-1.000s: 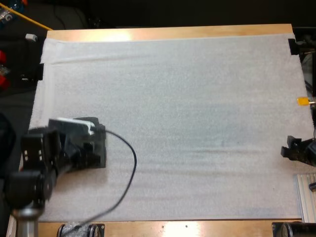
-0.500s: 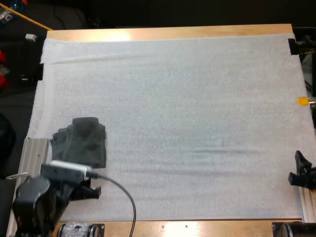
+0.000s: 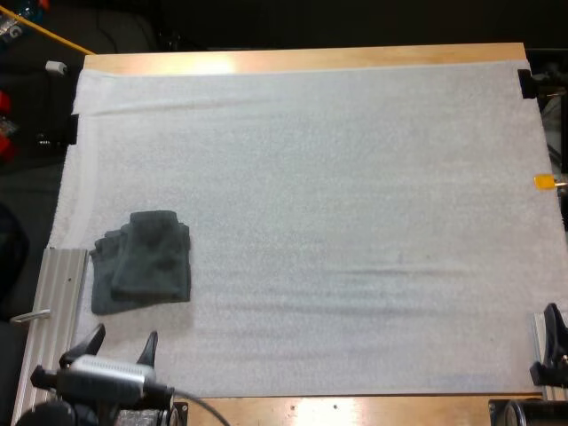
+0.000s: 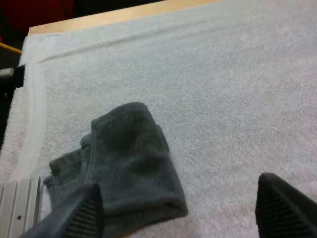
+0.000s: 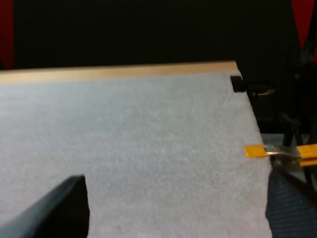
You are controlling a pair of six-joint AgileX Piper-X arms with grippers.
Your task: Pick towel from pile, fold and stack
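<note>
On the white mat (image 3: 355,177), seemingly stacked towels (image 3: 146,262) lie just beyond the spread, empty left fingers (image 4: 81,213).

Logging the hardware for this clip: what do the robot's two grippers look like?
Both look alike. The left gripper has two black fingers that narrow toward the tips, with fine ribbed grooves on the inner faces. The right gripper has the same matte black, wedge-shaped pair. No markings or labels are visible on either.
</note>
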